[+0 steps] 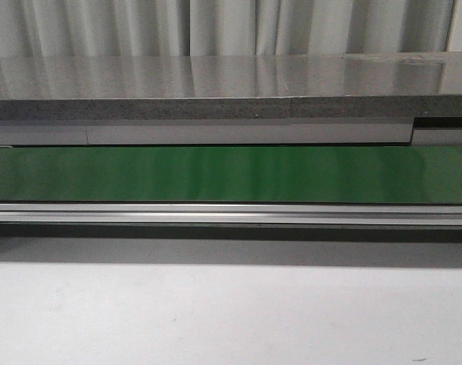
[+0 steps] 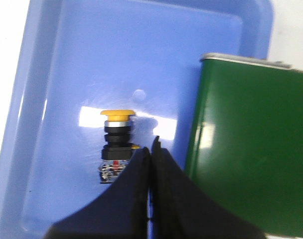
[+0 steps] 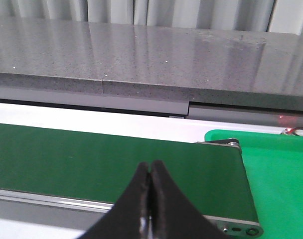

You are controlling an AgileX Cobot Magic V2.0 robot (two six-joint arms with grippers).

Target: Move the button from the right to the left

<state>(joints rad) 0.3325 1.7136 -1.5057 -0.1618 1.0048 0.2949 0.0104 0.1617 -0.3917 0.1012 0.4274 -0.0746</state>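
button sits in blue tray, both claws pinched closed on nothing.
front: only green belt (image 1: 231, 173), no arms. l wrist: left gripper (image 2: 152, 149) just beside button (image 2: 116, 142) mid-frame in blue tray (image 2: 67, 59); yellow cap, dark body; it lies on its side. r wrist: right gripper (image 3: 150, 174) over belt, bottom center.

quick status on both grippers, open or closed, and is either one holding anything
Left gripper: closed, empty; the button lies in the blue tray beside its fingers.
Right gripper: closed, empty, over the green belt.
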